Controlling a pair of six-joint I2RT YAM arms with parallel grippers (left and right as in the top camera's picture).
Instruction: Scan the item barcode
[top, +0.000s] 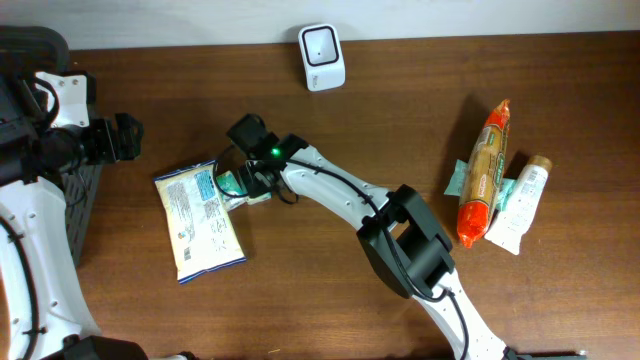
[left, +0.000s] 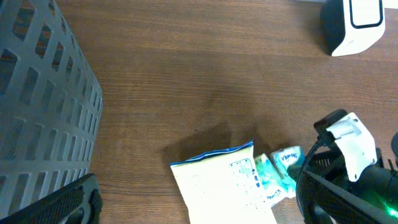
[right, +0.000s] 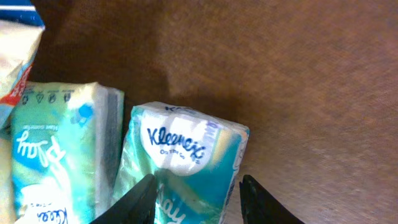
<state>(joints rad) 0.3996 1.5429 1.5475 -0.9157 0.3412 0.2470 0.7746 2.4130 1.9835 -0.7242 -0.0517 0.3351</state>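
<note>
Teal-and-white plastic Kleenex tissue pack (right: 186, 155) lies well apart from the white boxy scanner (top: 322, 57), so the right gripper (right: 198, 196) straddles it for lifting; whether it pinches yet, I cannot tell. Left gripper (top: 128, 138) waits farther off, fingers spread wide.

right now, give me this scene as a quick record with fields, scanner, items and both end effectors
scanner: white, near the table's back edge, nothing held up to it
right end effector: open, fingers either side of one Kleenex pack
second Kleenex pack: beside the first, next to the snack bag
left end effector: open, empty, by the basket
other items: orange pack and tube, far right
</note>
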